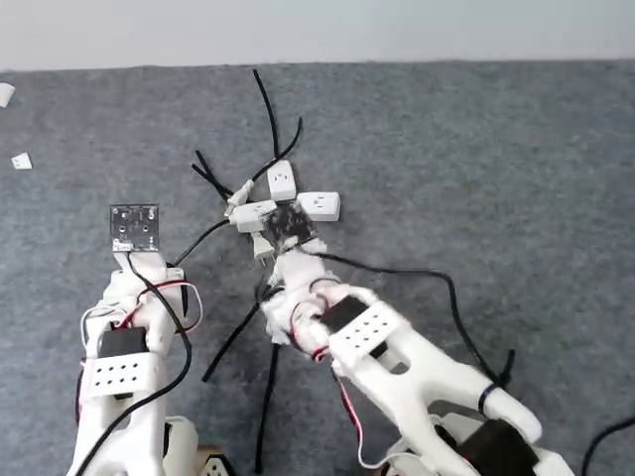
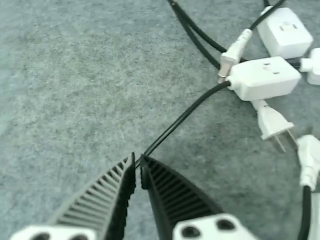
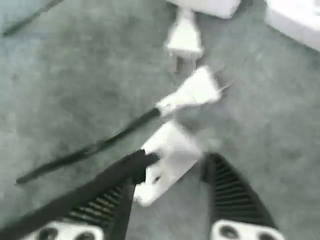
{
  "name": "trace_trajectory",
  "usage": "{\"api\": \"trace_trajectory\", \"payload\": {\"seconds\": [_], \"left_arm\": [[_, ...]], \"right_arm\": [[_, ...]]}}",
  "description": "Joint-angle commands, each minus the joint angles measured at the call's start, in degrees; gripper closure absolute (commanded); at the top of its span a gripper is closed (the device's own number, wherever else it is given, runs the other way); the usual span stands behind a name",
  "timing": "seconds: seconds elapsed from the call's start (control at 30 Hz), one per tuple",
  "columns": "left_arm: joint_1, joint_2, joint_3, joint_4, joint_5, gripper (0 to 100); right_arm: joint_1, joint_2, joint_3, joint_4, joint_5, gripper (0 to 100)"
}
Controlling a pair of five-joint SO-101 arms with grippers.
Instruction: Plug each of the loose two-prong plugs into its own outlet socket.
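High view: plugging apparently hardly begun on grey carpeted worktop [image 1: 496,149].
White square plastic outlet sockets [image 1: 283,182] cluster centre; white two-prong plugs [image 2: 272,122] lie loose near them, prongs bare. Left end effector [image 2: 138,160] narrow, tips at black cord [image 2: 185,117]. Right end effector [image 3: 177,162] wide, straddling white block [image 3: 167,150].

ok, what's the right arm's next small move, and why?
Probably shut the right gripper: its jaws stand open either side of a white rectangular plastic block, which sits nearer one finger. It is too blurred to tell plug from socket. The white two-prong plug on the black cable lies loose just beyond, prongs free, so it isn't seated yet.
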Motion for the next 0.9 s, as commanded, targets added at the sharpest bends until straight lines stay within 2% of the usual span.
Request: {"api": "trace_trajectory", "payload": {"seconds": [0.0,0.27,0.4,0.53,0.73,0.8,0.87], "left_arm": [[-1.8,-0.4,-3.5,-1.7,2.9,98],[-2.5,-0.2,-3.5,-3.3,3.5,98],[-3.4,-0.4,-3.5,-3.3,3.6,98],[-6.2,-0.1,-4.7,-3.3,6.6,98],[-7.1,0.0,-4.9,-3.3,7.4,98],[-7.1,0.0,-4.8,-3.3,7.4,98],[-7.1,0.0,-4.8,-3.3,7.4,98]], "right_arm": [[-3.1,-0.6,-2.7,-0.4,-4.0,76.0],[-4.0,0.4,-3.7,-0.5,-6.0,75.8],[-2.7,7.3,-8.2,-0.6,-6.0,76.0],[-1.5,15.1,-15.7,4.3,-6.2,76.0],[-0.9,20.1,-20.4,6.5,-6.0,76.2],[-0.9,20.1,-20.4,6.6,-4.2,79.3],[-0.9,20.1,-20.4,6.6,-0.6,87.1]]}}
